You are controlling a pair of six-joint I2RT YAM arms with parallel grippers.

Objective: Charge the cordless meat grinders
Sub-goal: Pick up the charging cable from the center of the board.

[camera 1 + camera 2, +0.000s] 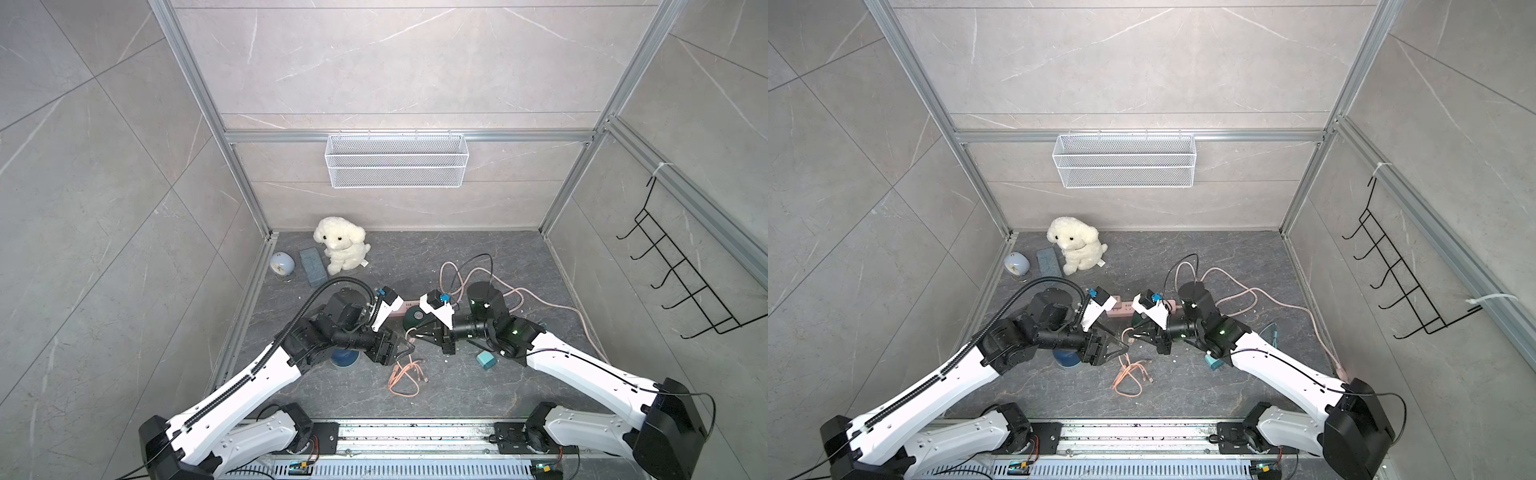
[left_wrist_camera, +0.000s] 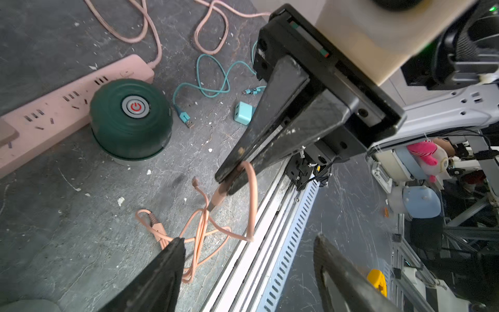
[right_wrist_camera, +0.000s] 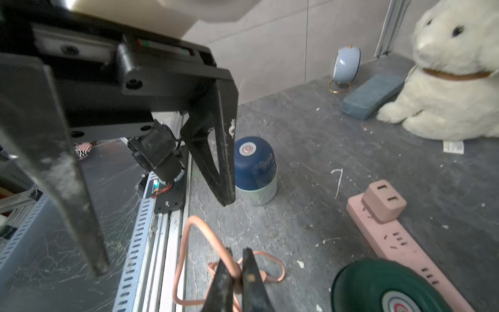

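Green ribbed plastic shapes one of the two units: the green grinder [image 2: 131,118] stands upright on the tabletop [image 2: 67,229], its side against or just beside the pink power strip [image 2: 54,108], power button facing up. The navy grinder [image 3: 253,164] stands apart from the strip, near the left arm, on a pale base band. Both look hard-shelled, smooth and squat, so they should sit steady and probably carry some weight from motor and battery. Their domed tops slope, and a pinch high up would likely slide off. A better hold is low on the straighter side wall, across the full width, which needs the fingers nearly at their widest. No charging port shows on either, so I cannot tell which way each must be turned. The right fingers [image 2: 259,135] are pinched tight on the stiff plug end of the salmon cable [image 2: 199,235], a sound place to grip since the cord itself looks limp and light. The left fingers [image 2: 162,275] stand wide apart, holding nothing.
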